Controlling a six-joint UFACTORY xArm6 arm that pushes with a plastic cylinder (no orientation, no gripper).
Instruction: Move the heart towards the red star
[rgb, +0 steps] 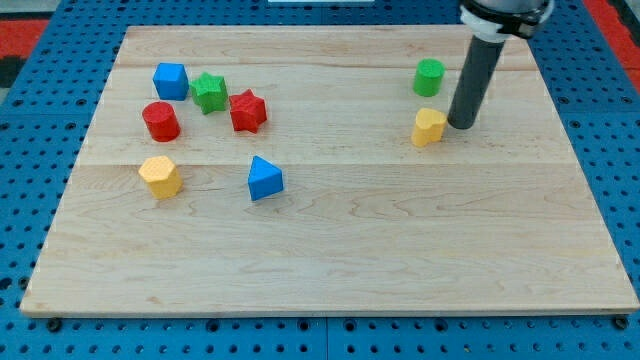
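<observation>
The yellow heart (428, 126) lies on the wooden board at the view's upper right. My tip (462, 124) stands just to the right of the heart, close to touching it. The red star (247, 110) lies far to the left, at the view's upper left of centre, next to the green star (209, 92).
A green cylinder (429, 76) sits just above the heart. A blue cube (171, 80), a red cylinder (160, 120) and a yellow hexagon (160, 175) lie at the left. A blue triangle block (264, 178) lies below the red star. The board (330, 260) ends at a blue pegboard.
</observation>
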